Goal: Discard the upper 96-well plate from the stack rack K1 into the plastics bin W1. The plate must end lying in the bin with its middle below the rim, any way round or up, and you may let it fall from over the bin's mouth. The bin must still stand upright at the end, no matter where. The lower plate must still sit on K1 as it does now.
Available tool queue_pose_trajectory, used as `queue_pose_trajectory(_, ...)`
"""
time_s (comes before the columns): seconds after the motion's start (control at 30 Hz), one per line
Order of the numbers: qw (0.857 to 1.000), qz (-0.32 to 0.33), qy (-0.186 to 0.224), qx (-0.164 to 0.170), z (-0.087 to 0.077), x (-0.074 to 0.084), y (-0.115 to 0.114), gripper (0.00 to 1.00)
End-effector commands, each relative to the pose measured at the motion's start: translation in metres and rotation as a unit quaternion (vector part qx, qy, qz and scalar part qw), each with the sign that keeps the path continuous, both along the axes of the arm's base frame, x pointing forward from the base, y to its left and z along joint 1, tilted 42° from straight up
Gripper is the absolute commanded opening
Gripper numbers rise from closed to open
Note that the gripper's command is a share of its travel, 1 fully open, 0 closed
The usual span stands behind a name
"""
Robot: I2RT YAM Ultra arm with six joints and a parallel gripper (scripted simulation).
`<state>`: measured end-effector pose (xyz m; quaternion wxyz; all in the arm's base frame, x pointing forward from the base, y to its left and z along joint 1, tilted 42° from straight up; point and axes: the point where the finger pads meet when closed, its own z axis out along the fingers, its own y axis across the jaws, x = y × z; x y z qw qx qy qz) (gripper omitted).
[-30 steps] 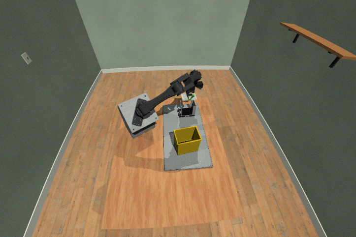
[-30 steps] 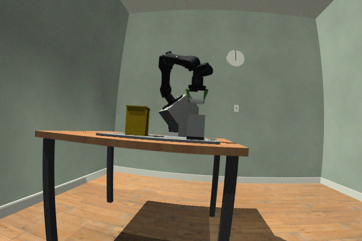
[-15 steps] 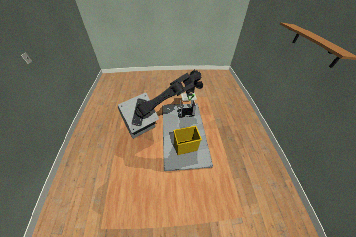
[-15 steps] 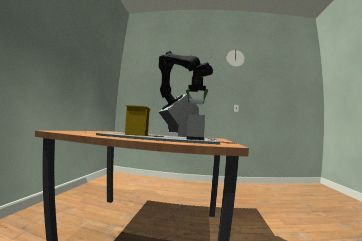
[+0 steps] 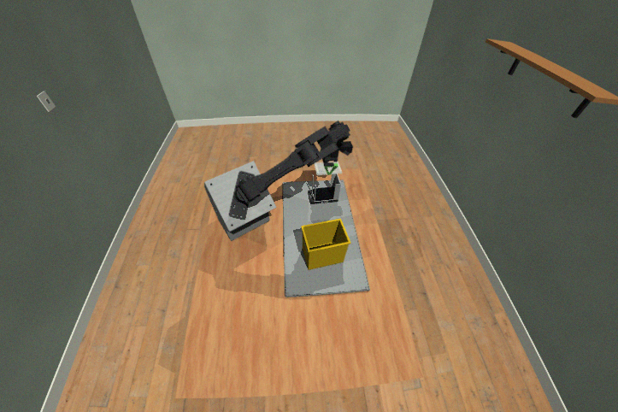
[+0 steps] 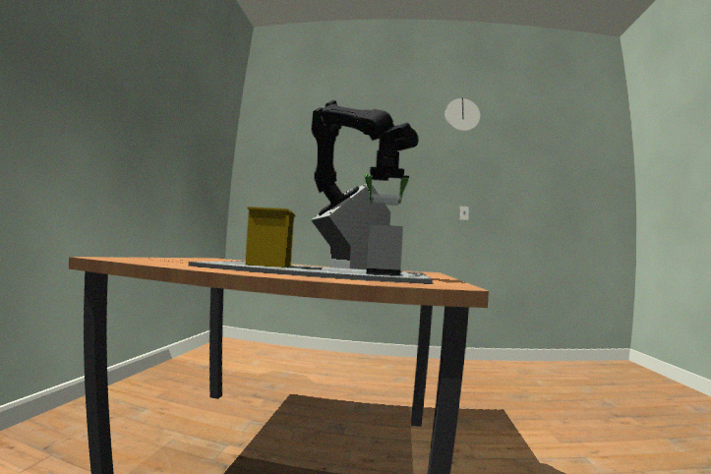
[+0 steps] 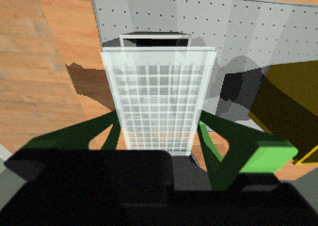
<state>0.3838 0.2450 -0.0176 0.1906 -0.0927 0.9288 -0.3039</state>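
My gripper [image 7: 158,113] is clamped on the upper 96-well plate [image 7: 160,99], jaws wide across its two long side walls, carrying it in the air above rack K1 [image 6: 376,240] near the tabletop's far edge. It looks like light, stiff, thin clear plastic with smooth walls, so I judge it could slip or tilt. The firm outer walls are the place to grip, not the well grid.

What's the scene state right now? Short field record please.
gripper: shut on upper plate, green fingers on its two long sides
upper plate: clear, gridded, held off the rack, in the air above and beyond it
rack K1: grey, on the perforated base plate; lower plate not discernible
bin W1: yellow bin, upright, mouth open, on the same base plate
plate vs bin: not yet over the bin's mouth
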Motion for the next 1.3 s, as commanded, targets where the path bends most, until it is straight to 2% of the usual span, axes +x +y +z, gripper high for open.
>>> queue_pose_trajectory(0.0, 0.999, 0.012, -0.019, 0.022, 0.021, -0.001, 0.021, 0.00)
queue_pose_trajectory(0.4, 0.999, 0.012, -0.019, 0.022, 0.021, -0.001, 0.021, 0.00)
queue_pose_trajectory(0.43, 1.000, 0.029, -0.002, 0.006, 0.013, -0.006, 0.012, 0.00)
queue_pose_trajectory(0.53, 0.999, 0.042, 0.006, -0.002, 0.015, -0.006, 0.009, 0.00)
queue_pose_trajectory(0.67, 0.999, 0.043, 0.013, -0.010, 0.022, -0.003, -0.010, 0.00)
queue_pose_trajectory(0.9, 0.998, 0.053, 0.012, -0.011, 0.033, -0.010, -0.023, 0.00)
queue_pose_trajectory(1.03, 0.999, 0.043, 0.013, -0.011, 0.040, -0.008, -0.042, 0.00)
queue_pose_trajectory(1.13, 0.998, 0.053, 0.012, -0.011, 0.042, -0.012, -0.037, 0.00)
queue_pose_trajectory(1.27, 0.998, 0.052, 0.013, -0.011, 0.048, -0.014, -0.049, 0.00)
